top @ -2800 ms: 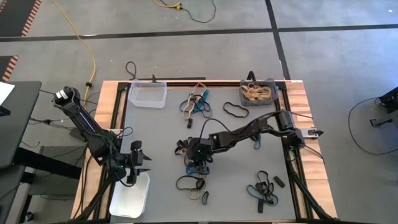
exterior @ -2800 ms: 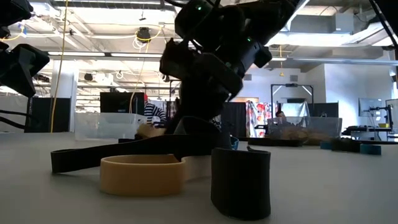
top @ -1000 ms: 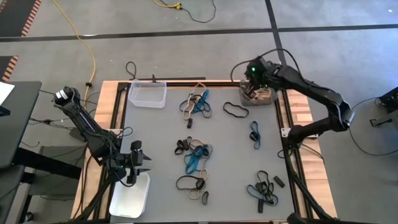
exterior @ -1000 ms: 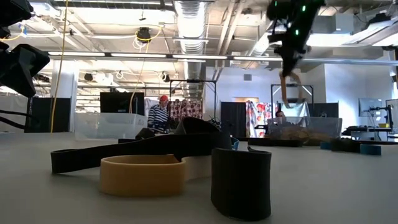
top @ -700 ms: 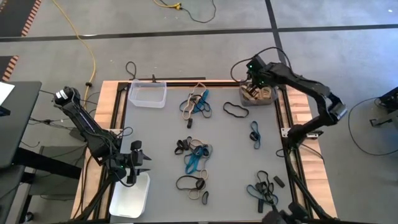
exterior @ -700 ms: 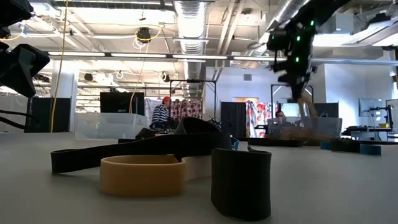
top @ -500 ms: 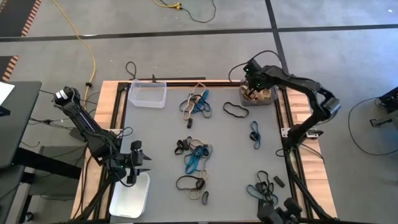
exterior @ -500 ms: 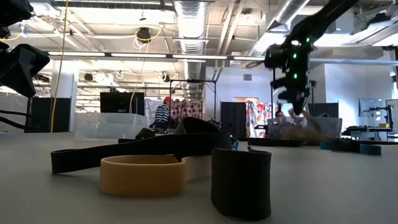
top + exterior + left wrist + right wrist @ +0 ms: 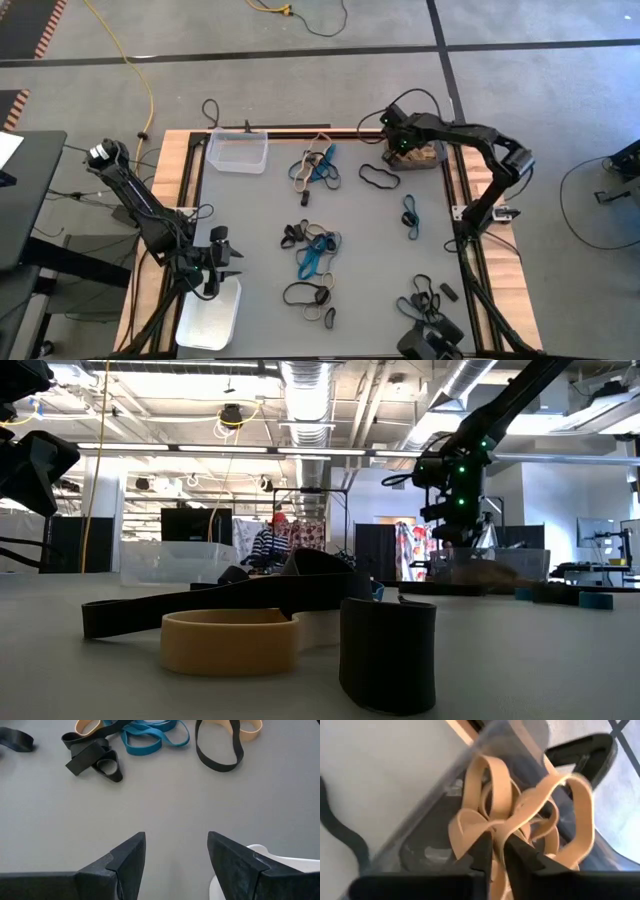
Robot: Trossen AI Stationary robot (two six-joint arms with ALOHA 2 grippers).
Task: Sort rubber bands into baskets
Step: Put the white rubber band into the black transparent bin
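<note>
Right pincer: we see it reaching into the left end of the dark grey basket, at the far right corner of the tabletop
Right pincer grip: in the wrist view its two fingers stand nearly together with a narrow gap, a tan band lying right between them; we cannot tell whether it is pinched or let go
Dark grey basket contents: a heap of tan rubber bands, looped over one another
Left pincer: we find it far from the dark grey basket, at the near left of the tabletop, fingers spread wide and empty, just beside the white basket
Clear basket: on the same far edge as the dark grey basket, well to its left
Loose bands: a black loop just beside the dark grey basket; a teal one a little nearer; mixed clusters toward the middle and the near side
Low view: a tan band and a black one stand close to the lens
</note>
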